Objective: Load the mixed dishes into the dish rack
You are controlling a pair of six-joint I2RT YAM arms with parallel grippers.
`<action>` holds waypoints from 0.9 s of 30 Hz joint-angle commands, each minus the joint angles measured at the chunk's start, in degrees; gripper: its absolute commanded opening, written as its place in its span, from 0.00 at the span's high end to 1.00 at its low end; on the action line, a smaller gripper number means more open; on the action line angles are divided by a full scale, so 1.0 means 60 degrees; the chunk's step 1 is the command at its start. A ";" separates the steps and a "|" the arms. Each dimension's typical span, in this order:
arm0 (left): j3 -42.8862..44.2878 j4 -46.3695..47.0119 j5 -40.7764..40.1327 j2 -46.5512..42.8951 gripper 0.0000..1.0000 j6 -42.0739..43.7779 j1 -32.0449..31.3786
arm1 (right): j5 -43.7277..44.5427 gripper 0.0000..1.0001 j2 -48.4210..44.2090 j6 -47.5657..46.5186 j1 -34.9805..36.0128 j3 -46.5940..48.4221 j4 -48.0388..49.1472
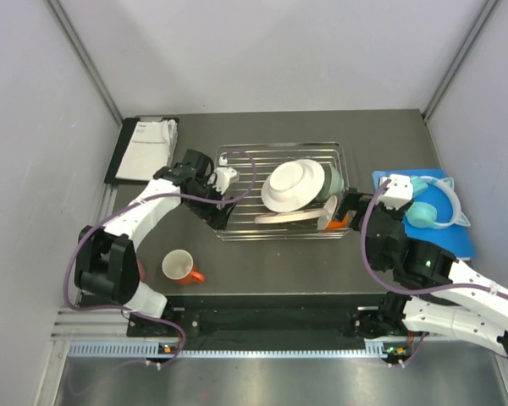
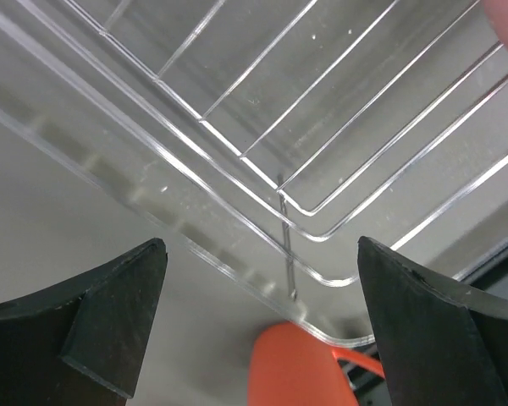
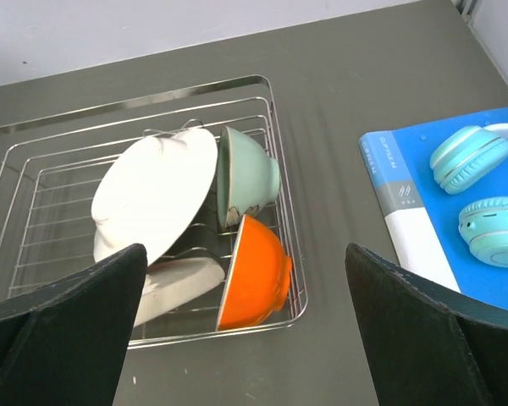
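The wire dish rack (image 1: 237, 152) stands mid-table. It holds a white plate (image 1: 292, 184) on edge, a mint green bowl (image 1: 333, 180), an orange bowl (image 1: 340, 222) and a pale plate (image 1: 281, 218) lying low. The right wrist view shows the same rack (image 3: 34, 169), white plate (image 3: 152, 199), mint bowl (image 3: 250, 173) and orange bowl (image 3: 254, 271). An orange white-lined mug (image 1: 179, 266) stands on the table in front of the rack; it also shows in the left wrist view (image 2: 292, 368). My left gripper (image 1: 227, 210) is open and empty over the rack's near-left corner (image 2: 322, 228). My right gripper (image 1: 350, 211) is open and empty just off the rack's near-right corner.
A blue book (image 1: 457, 237) with teal headphones (image 1: 432, 211) lies at the right; both show in the right wrist view, book (image 3: 406, 211) and headphones (image 3: 474, 156). A black tray with white papers (image 1: 144, 148) sits at the back left.
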 commanded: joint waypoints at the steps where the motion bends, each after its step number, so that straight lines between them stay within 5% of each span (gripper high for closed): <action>1: 0.1314 -0.0766 0.0093 -0.0705 0.01 0.0147 -0.0052 | -0.0017 0.00 0.0158 0.0163 -0.0070 0.0224 0.0160; 11: 0.2226 -0.1527 -0.0566 -0.1174 0.01 0.0439 0.0050 | 0.0012 0.00 0.0203 -0.0145 -0.0070 0.0194 0.0291; 19: 0.2652 -0.4354 -0.0302 -0.2169 0.01 0.2870 0.0124 | 0.0187 0.00 0.0114 -0.0393 -0.0084 0.0033 0.0350; 27: 0.1804 -0.2821 -0.0333 -0.2698 0.01 0.2302 0.0124 | -0.1493 0.00 0.1592 -0.0438 -0.1561 0.0282 0.1022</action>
